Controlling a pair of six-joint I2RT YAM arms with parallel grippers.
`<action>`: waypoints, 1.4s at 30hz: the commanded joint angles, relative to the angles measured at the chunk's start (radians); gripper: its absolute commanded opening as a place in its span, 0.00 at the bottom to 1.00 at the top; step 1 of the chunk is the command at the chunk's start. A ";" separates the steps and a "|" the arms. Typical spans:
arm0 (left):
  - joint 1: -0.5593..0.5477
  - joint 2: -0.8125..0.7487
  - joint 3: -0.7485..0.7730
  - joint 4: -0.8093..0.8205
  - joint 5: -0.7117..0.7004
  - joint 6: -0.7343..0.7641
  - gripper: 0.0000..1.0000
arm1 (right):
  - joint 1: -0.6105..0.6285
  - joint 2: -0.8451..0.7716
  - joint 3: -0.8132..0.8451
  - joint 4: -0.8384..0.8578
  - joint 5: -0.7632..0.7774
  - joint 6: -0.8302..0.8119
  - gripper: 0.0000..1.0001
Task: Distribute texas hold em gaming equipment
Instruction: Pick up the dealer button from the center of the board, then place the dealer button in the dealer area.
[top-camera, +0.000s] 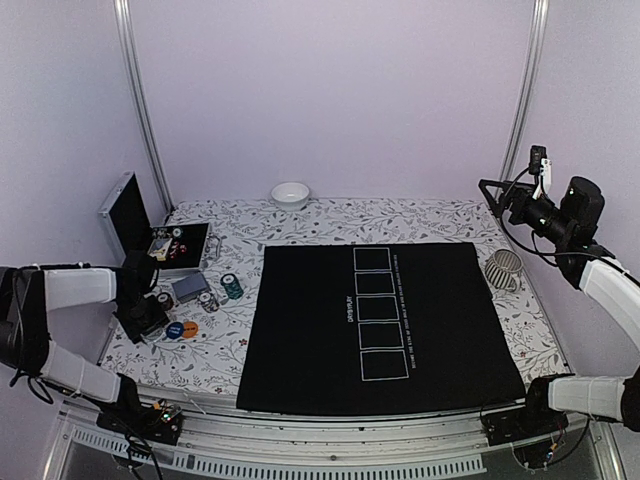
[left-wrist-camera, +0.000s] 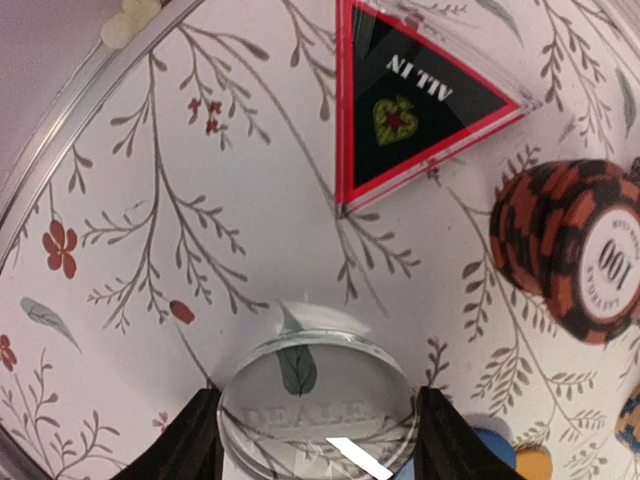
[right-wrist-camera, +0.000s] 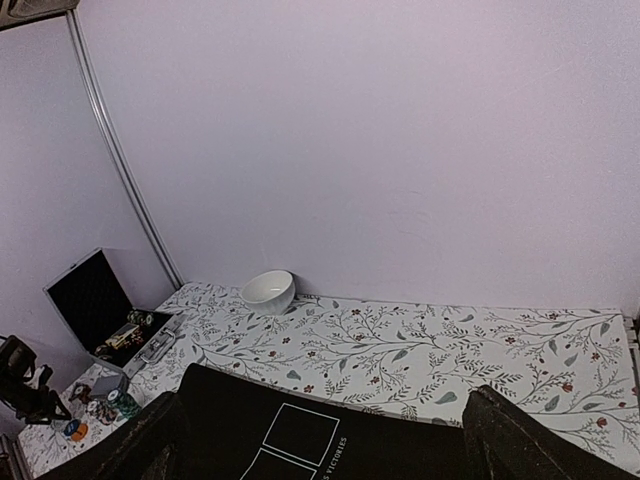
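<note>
Left gripper (top-camera: 150, 318) was low at the frame's lower left, beside the table edge.

Left wrist view: its fingers (left-wrist-camera: 190, 445) flanked the clear dealer disc (left-wrist-camera: 315, 415) at bottom centre, presumably for pickup; whether they gripped it could not be told. The red chip stack (left-wrist-camera: 570, 250) crowded the right.

Right wrist view: right gripper (right-wrist-camera: 320, 440) was wide open and empty, above the black mat (right-wrist-camera: 300, 420).

dealer button (left-wrist-camera: 315, 415) looking clear glossy plastic, catching glare. all-in triangle (left-wrist-camera: 415, 95) showing glossy plastic. chip stack (left-wrist-camera: 570, 250) looking matt. tablecloth (left-wrist-camera: 200, 250) reading as smooth printed cloth. mat (top-camera: 380, 320) looking matt black fabric. bowl (top-camera: 290, 194) shining glossy white. case (top-camera: 125, 215) showing metal shell.
</note>
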 joint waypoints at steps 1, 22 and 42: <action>-0.008 -0.049 0.036 -0.162 0.014 -0.019 0.45 | -0.004 -0.016 0.010 0.018 0.000 0.014 0.97; -0.281 -0.188 0.573 -0.399 -0.265 0.107 0.37 | -0.003 -0.031 0.033 0.015 -0.057 0.055 0.97; -0.902 0.614 1.007 -0.245 -0.034 0.586 0.36 | -0.003 -0.052 0.050 -0.030 -0.059 0.039 0.97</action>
